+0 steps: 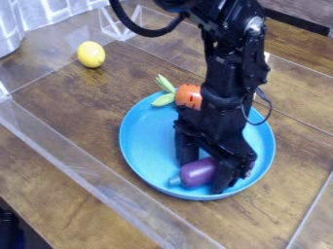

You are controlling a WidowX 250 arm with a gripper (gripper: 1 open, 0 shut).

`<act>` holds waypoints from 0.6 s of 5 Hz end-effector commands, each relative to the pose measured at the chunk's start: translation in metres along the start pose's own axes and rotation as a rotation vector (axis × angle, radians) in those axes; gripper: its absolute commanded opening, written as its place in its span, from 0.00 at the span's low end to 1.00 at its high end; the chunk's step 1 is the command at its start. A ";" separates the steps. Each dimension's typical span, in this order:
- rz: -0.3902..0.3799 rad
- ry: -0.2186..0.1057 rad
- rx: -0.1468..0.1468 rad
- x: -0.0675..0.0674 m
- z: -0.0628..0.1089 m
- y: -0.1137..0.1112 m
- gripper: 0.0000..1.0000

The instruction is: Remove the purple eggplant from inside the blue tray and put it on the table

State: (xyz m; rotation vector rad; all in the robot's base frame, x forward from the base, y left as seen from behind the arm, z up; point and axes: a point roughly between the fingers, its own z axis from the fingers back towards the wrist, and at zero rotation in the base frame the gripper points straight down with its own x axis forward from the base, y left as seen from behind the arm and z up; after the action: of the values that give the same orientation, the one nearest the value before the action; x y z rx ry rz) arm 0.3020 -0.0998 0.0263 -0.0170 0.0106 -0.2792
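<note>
The blue tray (146,146) lies on the wooden table (78,107), right of centre. Inside its near part lies the purple eggplant (197,173), its blue stem cap pointing left. My black gripper (208,168) points straight down over the eggplant, open, with one finger (186,156) at the eggplant's far side and the other finger (239,167) covering its right end. Whether the fingers touch the eggplant I cannot tell. An orange carrot (186,95) with green leaves rests on the tray's far rim, behind the arm.
A yellow lemon (90,53) sits on the table at the far left. A clear plastic wall (92,165) runs along the table's near-left edge. A clear container (124,19) stands at the back.
</note>
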 end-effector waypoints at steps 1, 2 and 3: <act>0.016 -0.071 -0.016 0.015 0.014 0.007 1.00; 0.024 -0.081 -0.027 0.017 0.015 0.008 1.00; 0.031 -0.090 -0.034 0.020 0.017 0.010 1.00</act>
State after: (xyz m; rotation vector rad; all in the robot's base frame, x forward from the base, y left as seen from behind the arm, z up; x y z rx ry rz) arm 0.3138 -0.0997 0.0285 -0.0597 -0.0199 -0.2520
